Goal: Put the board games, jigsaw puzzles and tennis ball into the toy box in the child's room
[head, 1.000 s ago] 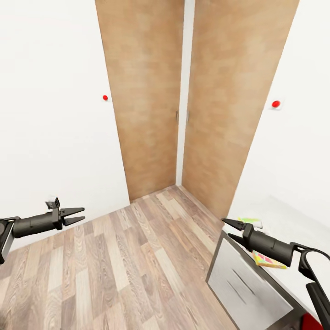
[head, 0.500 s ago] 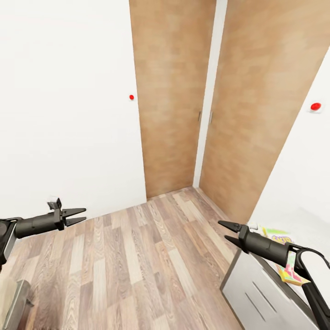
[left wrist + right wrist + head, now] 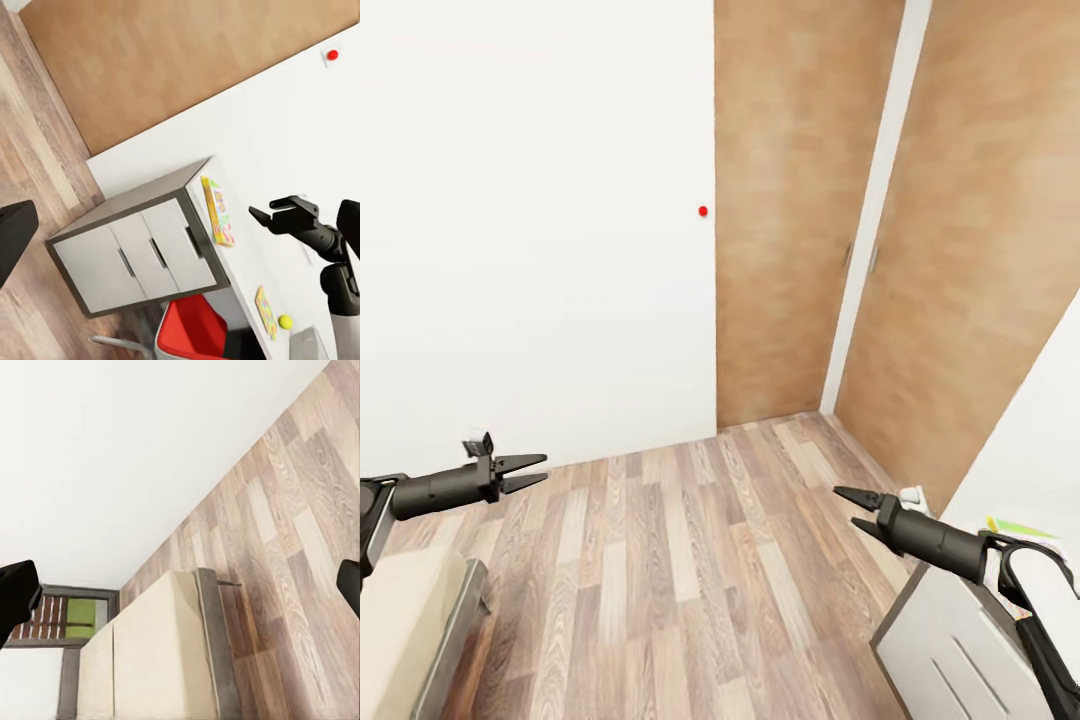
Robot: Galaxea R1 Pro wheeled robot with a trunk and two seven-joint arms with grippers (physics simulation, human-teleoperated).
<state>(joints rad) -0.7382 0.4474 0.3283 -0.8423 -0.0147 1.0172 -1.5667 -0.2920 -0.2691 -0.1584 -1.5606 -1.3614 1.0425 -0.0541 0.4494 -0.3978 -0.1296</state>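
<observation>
**Robot Facing Wardrobe Corner, Both Grippers Empty**

The robot is standing on the wood-plank floor (image 3: pixel 680 560) of the child's room, its head camera looking at a white wall (image 3: pixel 530 230) bearing a small red dot (image 3: pixel 703 211) and at two tall wooden doors (image 3: pixel 800 220) meeting in the corner. The left gripper (image 3: pixel 536 471) is reaching forward over the floor with its two fingers parted a little and nothing between them. The right gripper (image 3: pixel 850 508) is doing the same on the other side, its jaws spread slightly and holding nothing; from the left wrist camera it is showing as a dark claw (image 3: pixel 271 216) poised in front of the white wall, above the table.

The corner of the bed (image 3: pixel 420 630), beige mattress on a dark grey frame, is lying at the lower left of the head view, and the right wrist camera is taking in more of it (image 3: pixel 157 660) against the floor planks. The table (image 3: pixel 960 650) is standing at the lower right, its white cabinet fronts (image 3: pixel 142 259) turned toward the room, with a red chair (image 3: pixel 191 334) tucked beside it. On the tabletop, a multicoloured board game (image 3: pixel 217 214) is lying near the end by the doors, a second colourful flat toy (image 3: pixel 265 311) is resting farther along, and the tennis ball (image 3: pixel 285 322) is sitting just beside that one. A pale grey corner, possibly the toy box (image 3: pixel 307 345), is peeking in next to the ball.
</observation>
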